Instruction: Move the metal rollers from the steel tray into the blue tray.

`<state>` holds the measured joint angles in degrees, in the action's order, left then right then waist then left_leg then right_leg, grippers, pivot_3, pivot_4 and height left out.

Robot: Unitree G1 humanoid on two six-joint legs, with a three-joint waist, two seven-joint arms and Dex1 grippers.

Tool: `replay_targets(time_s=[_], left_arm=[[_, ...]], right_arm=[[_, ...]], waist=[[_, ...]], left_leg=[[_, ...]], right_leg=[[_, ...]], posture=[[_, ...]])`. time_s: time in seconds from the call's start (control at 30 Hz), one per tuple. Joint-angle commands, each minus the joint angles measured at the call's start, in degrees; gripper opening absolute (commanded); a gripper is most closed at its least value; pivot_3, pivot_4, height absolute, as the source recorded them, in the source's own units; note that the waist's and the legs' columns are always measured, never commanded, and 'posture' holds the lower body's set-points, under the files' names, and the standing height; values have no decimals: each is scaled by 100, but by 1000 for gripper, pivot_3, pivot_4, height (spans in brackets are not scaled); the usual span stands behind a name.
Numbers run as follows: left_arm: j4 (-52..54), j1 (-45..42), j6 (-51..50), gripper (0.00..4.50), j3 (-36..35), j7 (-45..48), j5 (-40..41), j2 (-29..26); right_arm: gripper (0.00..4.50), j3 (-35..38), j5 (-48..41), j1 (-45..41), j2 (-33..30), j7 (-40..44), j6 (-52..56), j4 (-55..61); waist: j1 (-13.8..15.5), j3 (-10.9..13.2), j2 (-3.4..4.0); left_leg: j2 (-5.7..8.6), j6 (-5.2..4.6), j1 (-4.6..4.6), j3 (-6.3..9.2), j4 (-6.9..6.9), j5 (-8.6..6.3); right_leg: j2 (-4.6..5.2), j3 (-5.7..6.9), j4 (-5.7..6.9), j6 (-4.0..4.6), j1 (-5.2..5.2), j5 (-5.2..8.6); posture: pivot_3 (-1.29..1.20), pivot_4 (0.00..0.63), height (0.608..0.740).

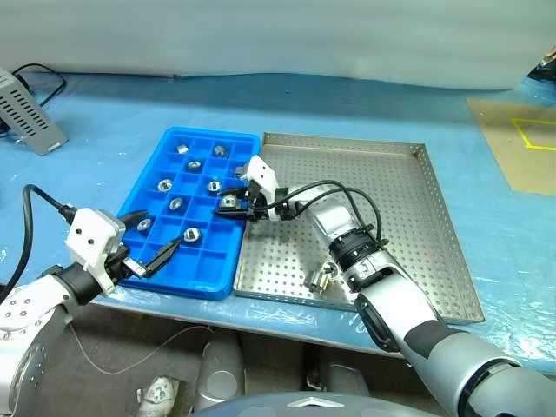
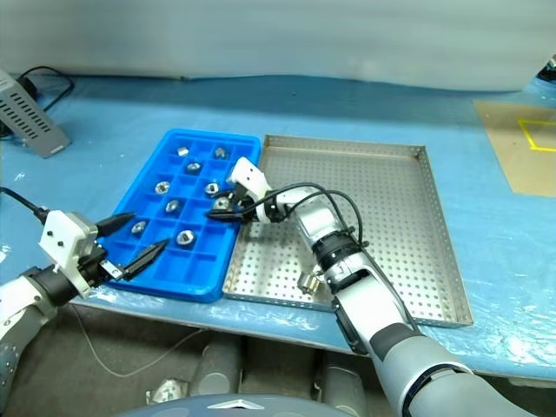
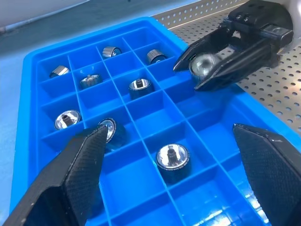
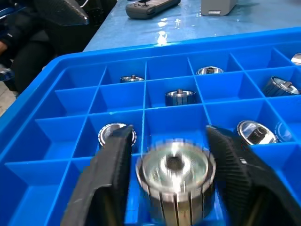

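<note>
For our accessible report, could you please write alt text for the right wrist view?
A metal roller sits between the right hand's two black fingers, just above a compartment of the blue tray. Several nearby compartments hold rollers.

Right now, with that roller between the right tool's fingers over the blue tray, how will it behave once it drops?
The roller looks like solid shiny metal, so probably heavy for its size and slippery against the right tool. Round-bodied, it could roll if it lands sideways. The blue tray walls should likely stop it; rollers already there sit in single cells.
</note>
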<state>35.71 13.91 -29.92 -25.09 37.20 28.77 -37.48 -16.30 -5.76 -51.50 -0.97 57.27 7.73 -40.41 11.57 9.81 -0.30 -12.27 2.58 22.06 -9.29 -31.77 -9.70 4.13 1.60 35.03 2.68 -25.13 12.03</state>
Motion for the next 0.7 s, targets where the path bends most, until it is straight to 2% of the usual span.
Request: replay_targets(time_s=[0.03, 0.37, 0.53, 0.7], left_arm=[[-110, -171, 71, 4495, -2, 108, 7, -178], [-795, -1040, 185, 4495, 546, 441, -38, -398], [-1405, -1816, 330, 4495, 1155, 838, -133, -450], [-2246, -2820, 673, 4495, 2229, 1575, -425, -271]], right_arm=[[3647, 98, -13, -2, 46, -97, -24, 245], [3647, 544, -164, 82, -352, -474, 211, 803], [3647, 765, -511, 623, -1060, -193, 994, 2225], [3647, 974, -874, 1445, -2064, -9, 1964, 3843]], waist=[[-7, 0, 0], [-95, 0, 0], [-205, -2, -3], [-392, -2, -3]], left_leg=[[0, 1, 0, 0, 0, 0], [3, 9, -2, 1, -15, 6], [6, 20, -5, 1, -42, 13], [21, 24, -10, 1, -49, 17]], right_leg=[[0, 0, 0, 0, 0, 0], [0, -1, 21, 0, 1, -1], [1, -7, 44, -2, 4, -1], [2, -17, 52, -12, 8, -6]], posture=[[383, 150, 740], [233, 150, 740], [110, 150, 740], [-29, 150, 740]])
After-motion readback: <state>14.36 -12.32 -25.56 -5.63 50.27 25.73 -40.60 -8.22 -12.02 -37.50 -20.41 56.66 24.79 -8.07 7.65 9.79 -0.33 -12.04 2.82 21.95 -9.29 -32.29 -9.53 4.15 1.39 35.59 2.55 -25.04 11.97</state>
